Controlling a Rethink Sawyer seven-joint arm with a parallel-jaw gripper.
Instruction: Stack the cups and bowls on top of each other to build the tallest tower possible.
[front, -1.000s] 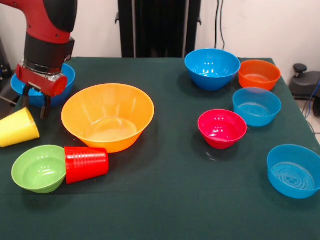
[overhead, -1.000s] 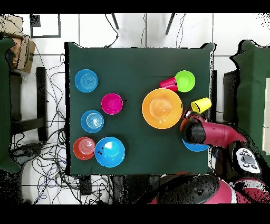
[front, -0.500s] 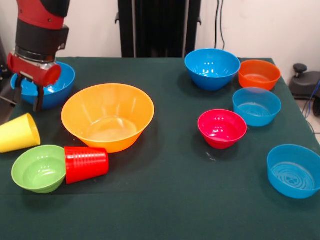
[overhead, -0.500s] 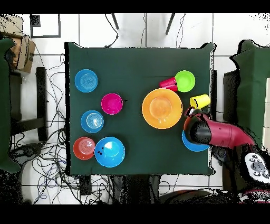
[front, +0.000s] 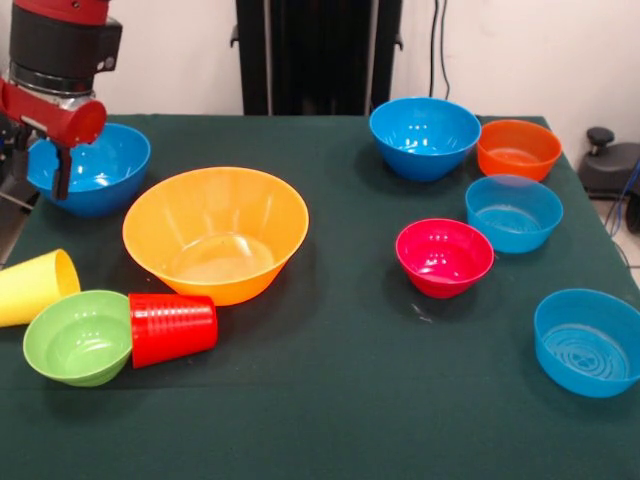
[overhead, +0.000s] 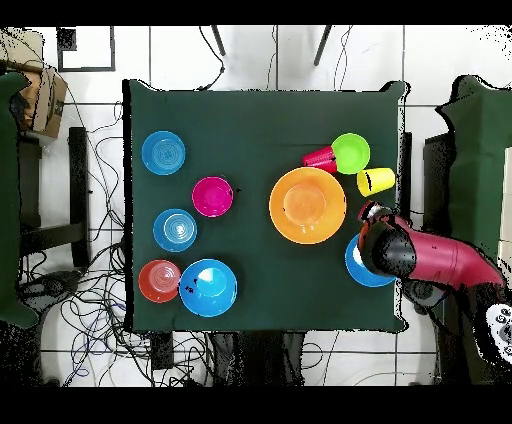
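Gripper (front: 38, 165) raised over deep blue bowl (front: 95, 170), empty, fingers apart; yellow cup (front: 35, 287) in front of the bowl.

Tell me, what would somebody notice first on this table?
Probably the big glossy yellow-orange plastic bowl, standing empty, left of the green table's middle in the front view. Next, the red and black robot arm's claw, hanging at the far left corner over a deep blue plastic bowl. In front lie a ribbed red plastic cup and a yellow plastic cup, both tipped on their sides.
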